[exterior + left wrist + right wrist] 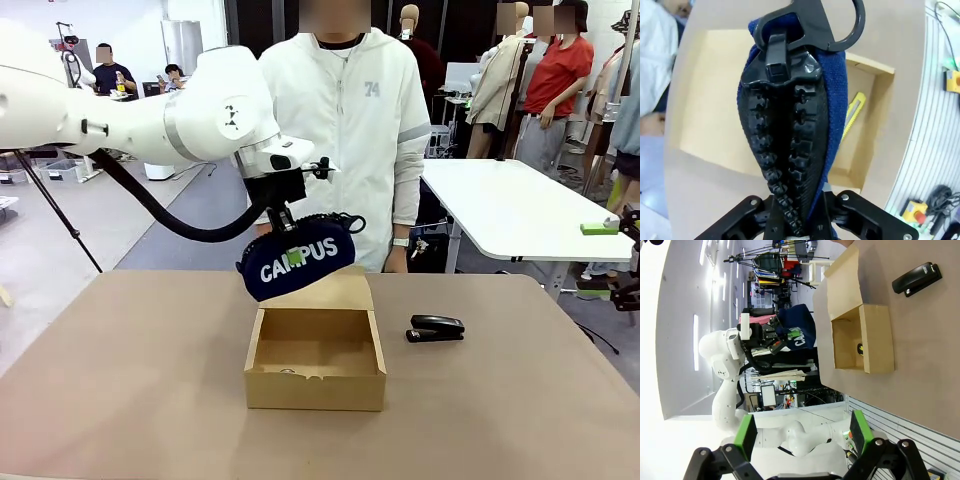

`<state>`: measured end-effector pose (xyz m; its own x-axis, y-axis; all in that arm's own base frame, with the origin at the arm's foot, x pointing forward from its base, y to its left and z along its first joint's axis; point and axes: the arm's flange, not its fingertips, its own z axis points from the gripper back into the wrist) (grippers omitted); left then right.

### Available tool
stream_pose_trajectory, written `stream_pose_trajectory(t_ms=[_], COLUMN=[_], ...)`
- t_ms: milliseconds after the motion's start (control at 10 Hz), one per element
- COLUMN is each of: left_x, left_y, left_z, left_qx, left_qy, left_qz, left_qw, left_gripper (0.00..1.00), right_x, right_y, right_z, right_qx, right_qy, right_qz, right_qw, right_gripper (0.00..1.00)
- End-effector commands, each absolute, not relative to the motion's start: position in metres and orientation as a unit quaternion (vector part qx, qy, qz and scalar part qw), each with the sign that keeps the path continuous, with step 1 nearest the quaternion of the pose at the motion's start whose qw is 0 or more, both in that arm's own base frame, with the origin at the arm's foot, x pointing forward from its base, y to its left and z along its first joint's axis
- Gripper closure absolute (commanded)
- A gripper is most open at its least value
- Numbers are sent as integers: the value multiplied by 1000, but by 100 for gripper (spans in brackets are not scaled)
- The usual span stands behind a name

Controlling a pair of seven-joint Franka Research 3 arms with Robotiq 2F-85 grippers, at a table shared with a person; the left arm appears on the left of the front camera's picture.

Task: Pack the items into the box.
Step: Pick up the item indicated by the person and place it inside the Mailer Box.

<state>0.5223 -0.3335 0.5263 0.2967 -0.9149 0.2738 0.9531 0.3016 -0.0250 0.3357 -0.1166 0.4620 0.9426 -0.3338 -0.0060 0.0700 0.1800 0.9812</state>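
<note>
I stand by the light brown table (pixel 120 400). Near the middle sits the shallow brown cardboard box (pixel 315 385). It is open, and its flap lid leans back on the far side. A thin yellow thing (pixel 852 115) lies on the box floor.

A little to the right of the box, apart from it, the small black stapler (pixel 436 328) lies flat on the table.

The robot's white left arm (pixel 150 115) comes in from the left and reaches to the middle. Its wrist bends so that the left gripper (pixel 288 238) points down over the far part of the box. The black fingers are pressed tight on the soft navy blue pouch with white "CAMPUS" letters (pixel 297 262). They pinch it at the top, by its thick black zip (pixel 785 150).

The pouch hangs in the air over the box and does not touch it. It is tilted, with its left end lower and its right end higher. A black ring on the zip pull (pixel 352 222) sticks out at the high end.

The right gripper (pixel 802 432) is off to the side, well away from the box. Its two fingers with green pads (pixel 746 432) are spread wide, with nothing between them.

Behind the table stands a person in a white zip jacket (pixel 350 110), arms down at the sides.
</note>
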Motion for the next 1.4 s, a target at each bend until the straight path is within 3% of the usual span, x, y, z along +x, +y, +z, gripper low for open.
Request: stream_pose_trajectory(t_ms=[0,700,1300], left_x=[519,503,520], left_y=[-339,-411,-409], left_z=[523,428,382], left_qx=[-97,-78,-59], left_qy=[-104,-12,56], left_qz=[-599,-624,-634], left_qw=[788,778,769], left_gripper=[100,100,100], right_x=[336,336,336], right_y=[-119,-119,-119], right_z=[466,466,466], right_qx=[627,627,627], right_qy=[-101,-101,-101], right_qz=[-129,-129,-129], right_qw=[762,762,762], right_gripper=[0,0,0])
